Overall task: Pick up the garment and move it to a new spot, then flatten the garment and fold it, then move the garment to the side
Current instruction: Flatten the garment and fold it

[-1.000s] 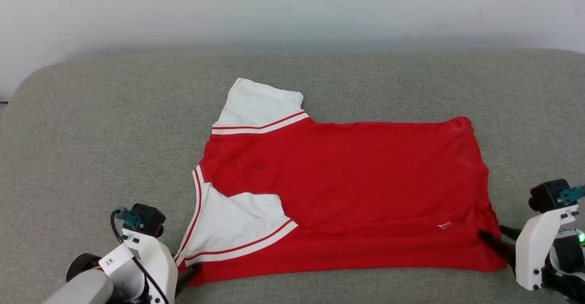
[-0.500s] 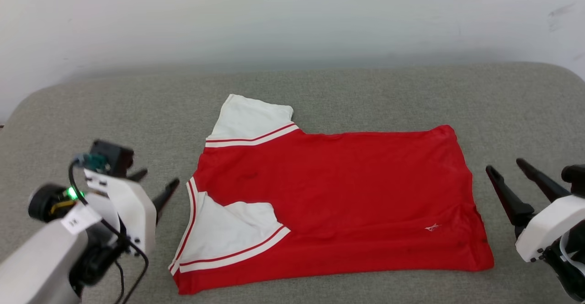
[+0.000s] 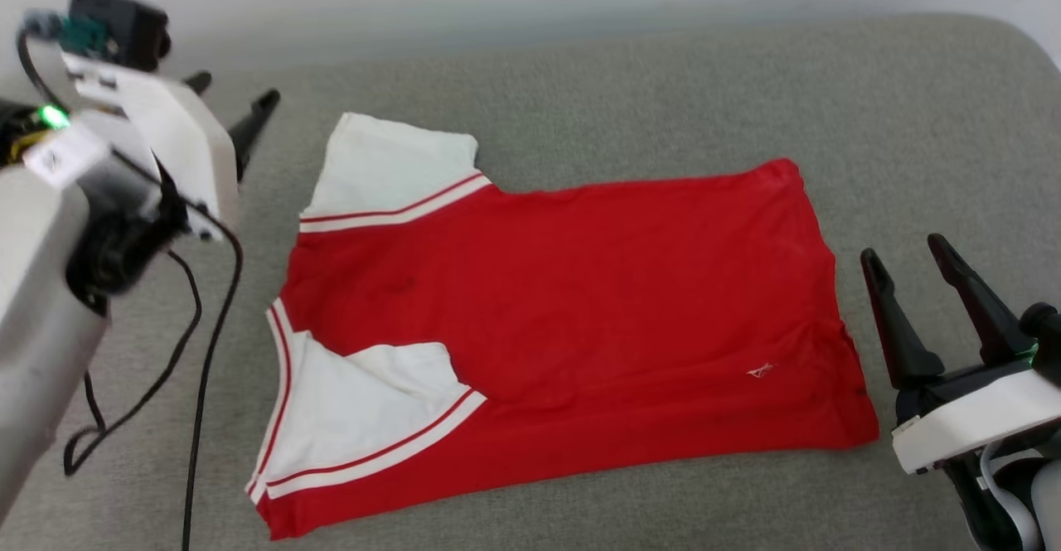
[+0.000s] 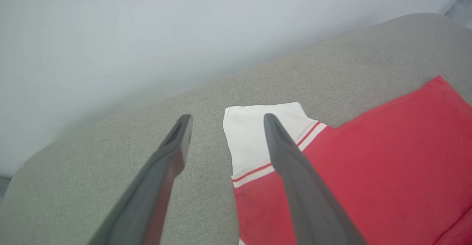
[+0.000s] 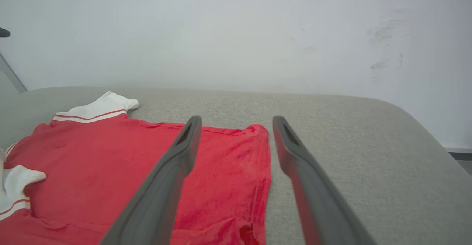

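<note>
The garment (image 3: 564, 302) lies flat across the grey cushion (image 3: 663, 79), near sleeve (image 3: 365, 410) tucked in, with the left tool (image 3: 233, 91) and right tool (image 3: 903, 250) spread empty beside its ends, likely poised for folding.

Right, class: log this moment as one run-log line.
garment: flat on grey cushion, near sleeve folded inward | left gripper: open, clear of garment | right gripper: open, beside hem

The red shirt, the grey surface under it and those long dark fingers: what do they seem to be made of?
Red T-shirt with white sleeves: soft matte knit, likely cotton or a blend; it lies limp, wrinkled near the hem.
Grey cushioned surface: woven upholstery cloth, flecked weave, rounded padded edge.
Long dark fingers: rigid, smooth, dull sheen; probably plastic, not certain.
</note>
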{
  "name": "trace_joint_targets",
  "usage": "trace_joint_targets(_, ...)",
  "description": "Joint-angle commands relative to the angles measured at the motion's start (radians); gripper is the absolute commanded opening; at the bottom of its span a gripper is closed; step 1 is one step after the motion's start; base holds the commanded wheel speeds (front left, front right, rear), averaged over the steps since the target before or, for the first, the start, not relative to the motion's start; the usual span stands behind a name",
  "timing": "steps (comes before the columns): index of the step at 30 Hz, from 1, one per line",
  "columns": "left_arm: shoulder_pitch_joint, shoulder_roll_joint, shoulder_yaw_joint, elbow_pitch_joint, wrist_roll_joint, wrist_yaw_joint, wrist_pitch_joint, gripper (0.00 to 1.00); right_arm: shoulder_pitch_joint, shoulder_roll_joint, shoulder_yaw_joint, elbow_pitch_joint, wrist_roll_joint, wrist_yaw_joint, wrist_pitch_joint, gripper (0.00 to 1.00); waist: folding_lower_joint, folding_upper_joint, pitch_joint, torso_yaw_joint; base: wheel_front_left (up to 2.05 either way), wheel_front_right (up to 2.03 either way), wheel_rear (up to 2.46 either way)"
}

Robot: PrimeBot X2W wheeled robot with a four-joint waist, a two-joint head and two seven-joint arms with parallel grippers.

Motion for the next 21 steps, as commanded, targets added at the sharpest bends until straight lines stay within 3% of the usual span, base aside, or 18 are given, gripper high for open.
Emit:
trace_joint_targets(1,-0.033,-0.010,0.005,0.023,-0.013,-0.007,0.027,1.00,0.012,0.015,-0.005,-0.027,-0.013,-0.001,0.009,1.00,-0.0001,0.0000,0.058,-0.037,0.00,0.00,0.00)
trace_joint_targets(9,-0.248,-0.037,-0.009,0.175,-0.083,-0.035,0.309,1.00,-0.005,0.050,-0.012,-0.145,-0.049,-0.001,0.045,1.00,-0.0001,0.0000,0.187,-0.096,0.00,0.00,0.00)
trace_joint_targets(13,-0.349,-0.030,-0.033,0.219,-0.089,-0.026,0.463,1.00,-0.024,0.049,-0.013,-0.178,-0.051,-0.001,0.050,1.00,-0.0001,0.0000,0.256,-0.120,0.00,0.00,0.00)
trace_joint_targets(21,-0.490,-0.037,-0.070,0.304,-0.035,-0.017,0.565,1.00,-0.060,0.045,-0.014,-0.210,-0.050,-0.001,0.048,1.00,-0.0001,0.0000,0.377,-0.149,0.00,0.00,0.00)
